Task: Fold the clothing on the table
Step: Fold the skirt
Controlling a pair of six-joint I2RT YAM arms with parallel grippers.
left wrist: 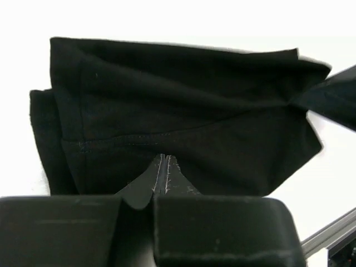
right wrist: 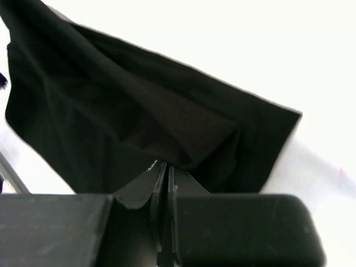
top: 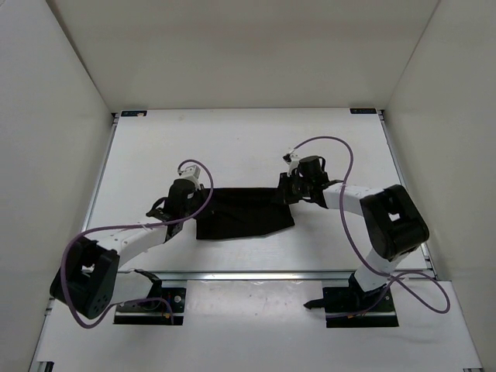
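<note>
Where your left gripper (left wrist: 162,167) meets the cloth, its two jaws stand pressed together with no gap between them. The black fabric of the clothing (left wrist: 167,100) runs right across their tips. I judge that to be a pinch on the left edge, though the wrist view does not let me tell how many layers are caught. Your right gripper (right wrist: 162,169) shows the same: jaws closed flat against each other, with a fold of the black fabric bunched over the tips and rising away from them. That reads as a grip on the garment's far right corner.

Moving outward, the overhead view places the two grippers at opposite ends of the garment, the left at its left edge and the right at its far right corner. The piece lies between them near the middle of the table (top: 232,147). It is roughly rectangular, its near right corner runs off on a slant, and layers overlap at the left end.

Holding both ends at once appears intended to keep the fabric taut and level, so that one edge can be carried over the other without sagging in the middle. Your risk is an uneven lift: if either grip has only the top layer, the lower layers will lag and the fold will skew.
</note>
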